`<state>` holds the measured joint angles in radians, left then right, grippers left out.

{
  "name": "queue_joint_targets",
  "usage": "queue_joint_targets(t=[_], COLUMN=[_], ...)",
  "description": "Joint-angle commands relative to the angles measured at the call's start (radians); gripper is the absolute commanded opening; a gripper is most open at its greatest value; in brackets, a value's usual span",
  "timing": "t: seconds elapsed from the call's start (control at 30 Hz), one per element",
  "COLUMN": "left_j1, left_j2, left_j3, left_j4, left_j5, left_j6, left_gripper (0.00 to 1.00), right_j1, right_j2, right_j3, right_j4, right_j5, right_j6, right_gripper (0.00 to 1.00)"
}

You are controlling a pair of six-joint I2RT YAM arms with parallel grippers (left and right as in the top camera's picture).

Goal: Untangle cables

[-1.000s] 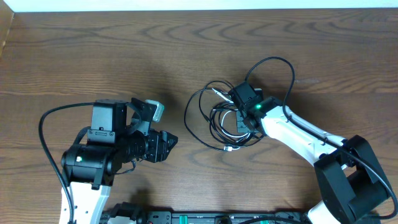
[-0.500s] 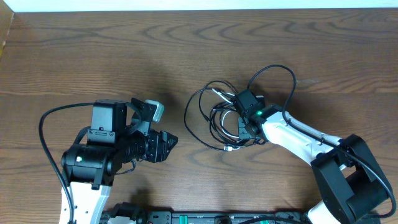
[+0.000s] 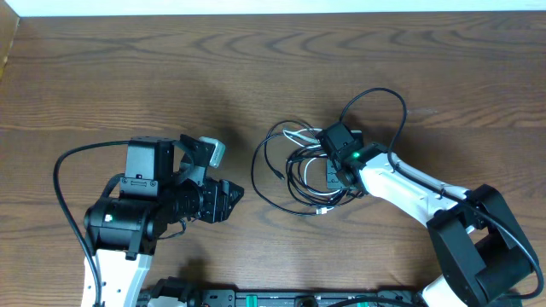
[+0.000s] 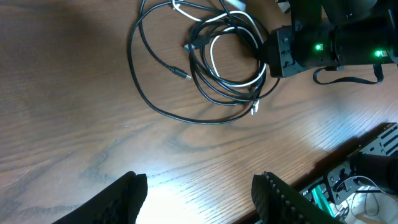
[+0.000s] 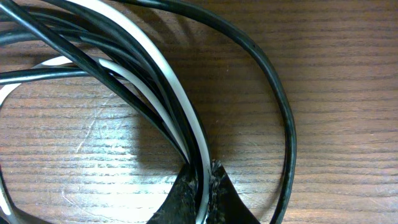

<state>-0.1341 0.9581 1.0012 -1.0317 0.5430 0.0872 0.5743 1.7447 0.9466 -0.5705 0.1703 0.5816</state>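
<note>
At the right edge of the cables, the right arm pinches black and white strands in its jaws. Well left of them, the left arm holds its jaws spread.

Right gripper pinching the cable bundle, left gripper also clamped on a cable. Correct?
No. The left gripper holds nothing: the left wrist view shows it open above the bare table, apart from the cables. The right gripper does pinch the bundle.
</note>
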Motion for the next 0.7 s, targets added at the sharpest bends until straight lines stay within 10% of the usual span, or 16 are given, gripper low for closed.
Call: queue_joint_targets(t=[0.0,0.3,0.5,0.67], left_j1=[-0.003,-0.003,-0.003,-0.003], left_j2=[0.002,0.002,0.002,0.002], left_j3=[0.018,0.017,0.016,0.016], left_j4=[-0.004,-0.014,-0.014,-0.003], left_j5=[-0.010,-0.010,-0.009,0.039], left_j6=[0.021,0.021,0.021,0.021], left_gripper=[0.60,0.59,0.13,0.08], right_j1=[-0.003,-0.003,-0.004,-0.004], right_j2=[0.002,-0.088,-0.168,-0.229], right_j3=[0.025,0.276,0.478,0.572], right_j4=[-0.015,-0.187,-0.238,-0.240], right_j5=[-0.027,-0.027,0.007,0.006], right_j6=[0.009,-0.057,-0.121,-0.143], right_gripper=[0.01,0.01,0.01,0.01])
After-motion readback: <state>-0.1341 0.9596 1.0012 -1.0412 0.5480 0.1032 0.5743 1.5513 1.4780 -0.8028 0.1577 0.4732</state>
